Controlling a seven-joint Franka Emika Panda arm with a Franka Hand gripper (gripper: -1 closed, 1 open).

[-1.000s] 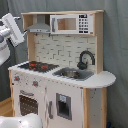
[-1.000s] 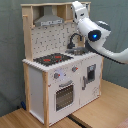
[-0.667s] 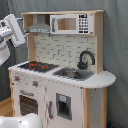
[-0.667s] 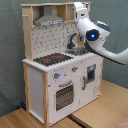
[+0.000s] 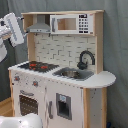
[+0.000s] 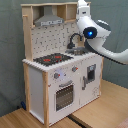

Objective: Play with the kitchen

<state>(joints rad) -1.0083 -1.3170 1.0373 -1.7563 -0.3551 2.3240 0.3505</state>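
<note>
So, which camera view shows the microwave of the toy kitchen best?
The first exterior view shows it best: the microwave faces the camera, with its window and button panel visible on the top shelf of the kitchen. In the second exterior view, the robot arm covers that corner, so the microwave cannot be seen.

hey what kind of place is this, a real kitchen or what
Probably a lab or test room, not a real kitchen. A toy play kitchen stands on wooden tabletops before a plain grey curtain, with a white robot arm reaching beside it.
</note>
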